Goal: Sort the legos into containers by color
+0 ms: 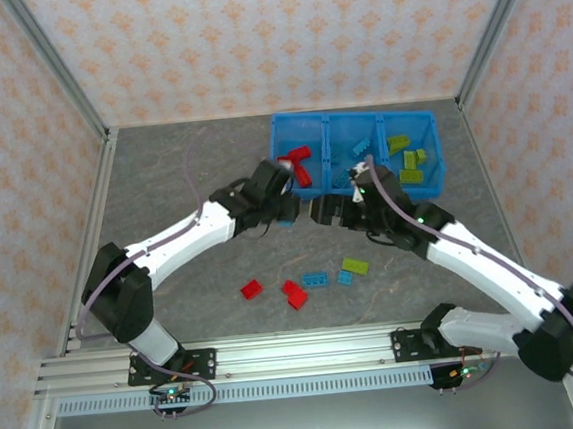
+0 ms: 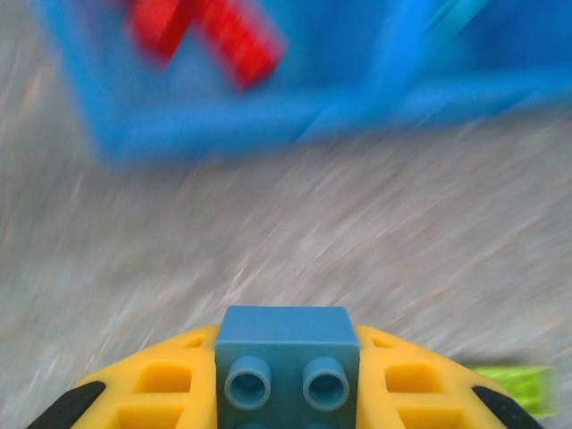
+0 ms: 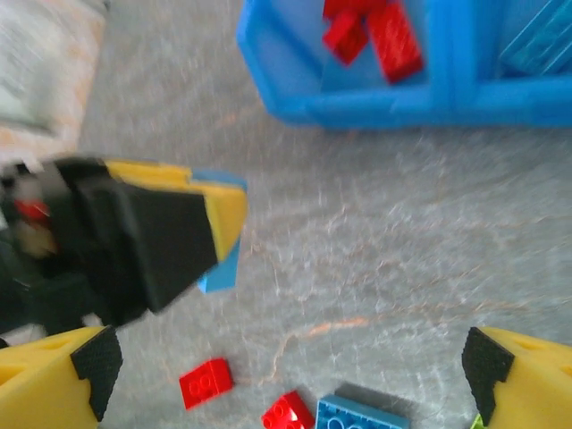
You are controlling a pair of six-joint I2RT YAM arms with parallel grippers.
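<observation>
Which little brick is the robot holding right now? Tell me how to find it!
Look for the bright blue tray at the far side of the table. Just in front of its near left corner, the left gripper pinches a light blue brick between its yellow fingers. The other light blue bricks lie loose on the table or in the tray; this one is gripped.

We see 2 arms: the left arm (image 1: 174,242) and the right arm (image 1: 481,263) wear glossy white shells between black joint housings. A thin lilac cable (image 1: 191,173) loops along each. Our left pincer (image 2: 286,380) has yellow fingers (image 2: 161,384) with rectangular cut-outs and black tips. The right pincer (image 3: 290,366) has 2 matching yellow fingers capped by black grainy pads (image 3: 487,362).
</observation>
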